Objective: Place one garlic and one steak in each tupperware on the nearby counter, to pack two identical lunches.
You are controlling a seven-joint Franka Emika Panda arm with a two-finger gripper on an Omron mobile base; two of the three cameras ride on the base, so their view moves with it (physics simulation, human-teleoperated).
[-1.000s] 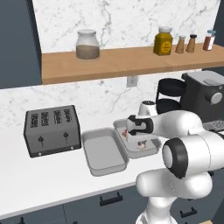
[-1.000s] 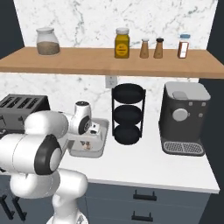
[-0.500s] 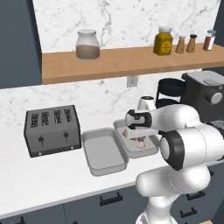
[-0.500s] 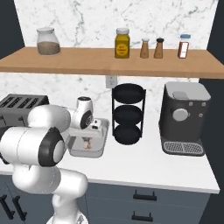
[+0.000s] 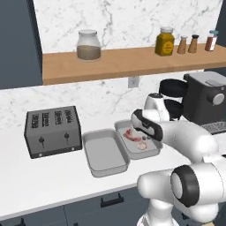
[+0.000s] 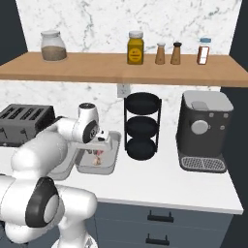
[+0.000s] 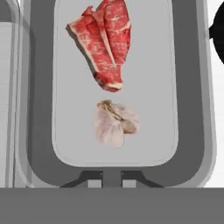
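Since 1 second ago the arm has swung its forearm lower and further back from the right tupperware (image 5: pixel 152 152), while the toaster, trays and shelf jars keep their places; the end effector (image 7: pixel 112 177) hangs above that tray's near end, looking straight down into it; only the bases of its 2 dark fingertips (image 7: pixel 89 176) show at the bottom edge of the hand view, so I cannot tell whether it is released or clenched, and nothing is seen between them.

Inside the right tupperware lie 1 steak (image 7: pixel 103 41), red with white marbling, and 1 garlic (image 7: pixel 115 123), pale and papery; the garlic sits just below the steak in the hand view, close to it but apart; both rest on the tray floor, clear of the rim.

Beside it to the left, rims nearly touching, is the left tupperware (image 5: pixel 106 152), with its grey floor bare; both trays stand on the white tabletop (image 5: pixel 53 178); left of them is the dark 4-slot toaster (image 5: pixel 53 130); right of them stand a black 3-tier rack (image 6: pixel 142 126) and a dark coffee machine (image 6: pixel 202 130).

On the wooden shelf (image 6: pixel 121 68) are a glass jar (image 6: pixel 53 46), a yellow jar (image 6: pixel 136 48), 2 shakers (image 6: pixel 168 53) and a small bottle (image 6: pixel 205 51); the yellow jar and the small bottle carry labels, but no writing on them can be read at this size.
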